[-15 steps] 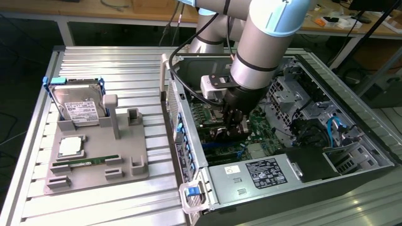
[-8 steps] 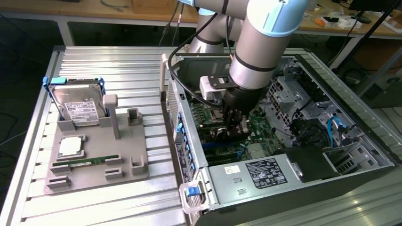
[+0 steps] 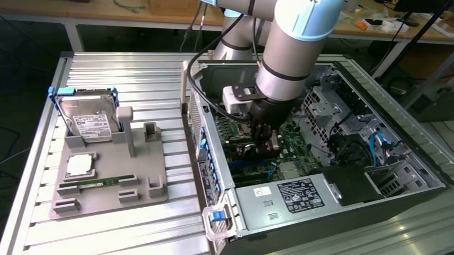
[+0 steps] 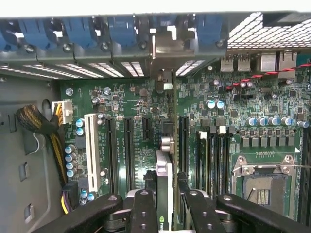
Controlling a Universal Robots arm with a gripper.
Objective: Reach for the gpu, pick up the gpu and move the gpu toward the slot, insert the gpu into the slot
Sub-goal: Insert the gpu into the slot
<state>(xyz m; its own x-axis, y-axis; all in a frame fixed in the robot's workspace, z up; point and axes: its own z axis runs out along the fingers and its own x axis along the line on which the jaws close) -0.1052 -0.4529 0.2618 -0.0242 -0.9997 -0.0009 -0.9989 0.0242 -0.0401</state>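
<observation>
Pinching the gpu (image 4: 164, 194) edge-on, the gripper (image 4: 165, 204) hangs above the motherboard (image 4: 126, 111), memory slots (image 4: 214, 155) alongside.

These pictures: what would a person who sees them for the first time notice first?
First, the big grey robot arm reaching down into the open computer case, at the exterior view's right. In the wrist view, its pincer is shut on the gpu, held edge-on over the green motherboard. On the grey fixture, at the exterior view's left, a silver hard drive stands upright.
</observation>
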